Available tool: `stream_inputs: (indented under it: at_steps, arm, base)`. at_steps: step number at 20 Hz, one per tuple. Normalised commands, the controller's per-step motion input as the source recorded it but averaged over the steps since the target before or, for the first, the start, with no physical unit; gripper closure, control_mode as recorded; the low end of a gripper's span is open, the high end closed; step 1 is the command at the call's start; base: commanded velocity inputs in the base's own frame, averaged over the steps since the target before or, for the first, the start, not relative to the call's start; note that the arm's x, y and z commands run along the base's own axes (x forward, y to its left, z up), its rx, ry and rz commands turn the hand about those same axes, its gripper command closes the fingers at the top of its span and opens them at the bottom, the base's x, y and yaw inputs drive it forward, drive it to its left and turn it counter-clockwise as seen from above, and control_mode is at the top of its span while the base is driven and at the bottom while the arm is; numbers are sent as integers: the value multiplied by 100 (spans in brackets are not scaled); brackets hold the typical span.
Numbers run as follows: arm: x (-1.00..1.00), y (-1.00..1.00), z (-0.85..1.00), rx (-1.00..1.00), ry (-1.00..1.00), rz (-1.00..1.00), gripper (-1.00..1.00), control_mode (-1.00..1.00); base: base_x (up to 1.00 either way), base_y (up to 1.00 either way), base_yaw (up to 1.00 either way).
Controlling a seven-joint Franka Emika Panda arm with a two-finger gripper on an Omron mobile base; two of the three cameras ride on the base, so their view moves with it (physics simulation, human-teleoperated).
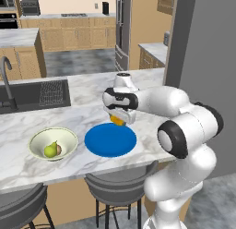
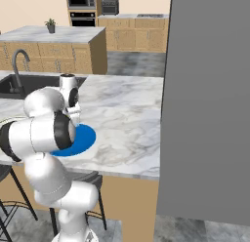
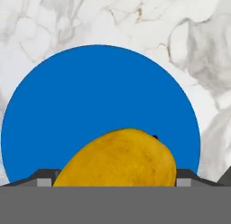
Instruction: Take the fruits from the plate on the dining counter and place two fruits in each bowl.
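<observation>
Gripping the orange-yellow oval fruit [image 3: 117, 157] in the end effector [image 1: 120, 119], just above the blue plate [image 1: 110, 140]. Pear [image 1: 50, 149] and another fruit already in the cream bowl [image 1: 53, 143] to its left (second bowl still to fill).

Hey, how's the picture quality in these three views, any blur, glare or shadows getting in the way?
Left base view: soft even light, slightly blurry, the pear in the cream bowl still readable. Right base view: a flat grey panel blocks the right side; the arm hides part of the blue plate. Hand view: the orange-yellow fruit looms large at the claw, no shadow beneath it, no glare.
</observation>
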Motion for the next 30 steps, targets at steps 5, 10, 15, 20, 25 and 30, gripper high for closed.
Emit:
stream_inputs:
  at_steps: [5, 10, 15, 20, 25, 30]
  arm:
    - [-88, -21, 62, 0, 0, 40, 100, -100]
    - [-42, -23, 6, 0, -4, 60, 100, -100]
    - [-44, -31, 15, 1, -21, 48, 100, -100]
    - [-73, 0, 40, 1, -16, 13, 100, -100]
    - [-43, 0, 25, 0, -1, 0, 100, -100]
    - [0, 0, 0, 0, 0, 0, 100, -100]
  base:
    - [0, 0, 0]
    - [0, 0, 0]
    - [0, 0, 0]
    - [0, 0, 0]
    - [0, 0, 0]
    - [0, 0, 0]
